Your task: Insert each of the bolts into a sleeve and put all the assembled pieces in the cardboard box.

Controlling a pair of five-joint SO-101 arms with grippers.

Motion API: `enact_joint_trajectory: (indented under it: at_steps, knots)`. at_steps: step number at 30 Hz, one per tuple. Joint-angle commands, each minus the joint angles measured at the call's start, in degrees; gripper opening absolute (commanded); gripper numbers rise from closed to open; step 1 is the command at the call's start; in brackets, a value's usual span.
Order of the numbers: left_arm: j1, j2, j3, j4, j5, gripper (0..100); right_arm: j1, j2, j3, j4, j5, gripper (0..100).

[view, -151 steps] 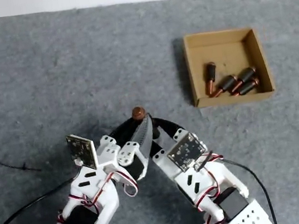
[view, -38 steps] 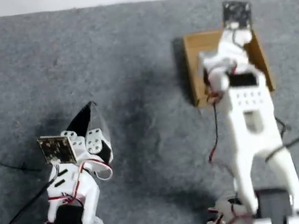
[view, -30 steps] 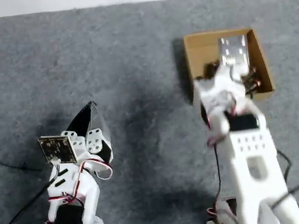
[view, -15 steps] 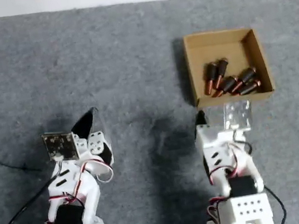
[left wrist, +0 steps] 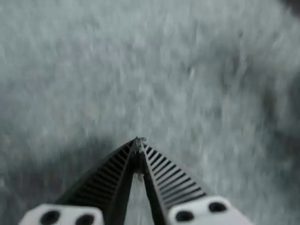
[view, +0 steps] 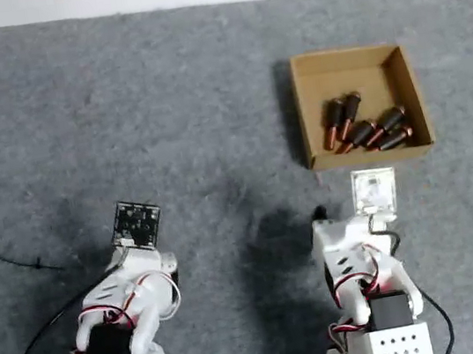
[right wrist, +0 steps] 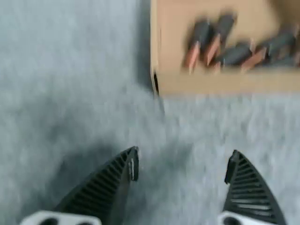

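Lying in the cardboard box [view: 345, 58]: five assembled pieces [view: 359, 134], dark sleeves with copper bolt ends, all slanted, bunched toward the wall nearest the arms, several touching. Stands on grey carpet [view: 164, 108], well apart from the left arm [view: 120, 319], just beyond the right arm [view: 362, 274]. Left gripper [left wrist: 139, 142]: pinched fully together over the carpet, fingertips meeting. Right gripper [right wrist: 183, 164]: spread wide above the carpet, near the box's outer wall, gripping nothing, apart from the pieces.
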Motion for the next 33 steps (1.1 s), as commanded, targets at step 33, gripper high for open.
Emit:
enact_joint_trajectory:
  at_steps: [33]
  knots:
    - [-5.2,-0.7,1.2,15.0,-0.3,1,0.1,-0.4,8.7,15.2,-0.1,27.4]
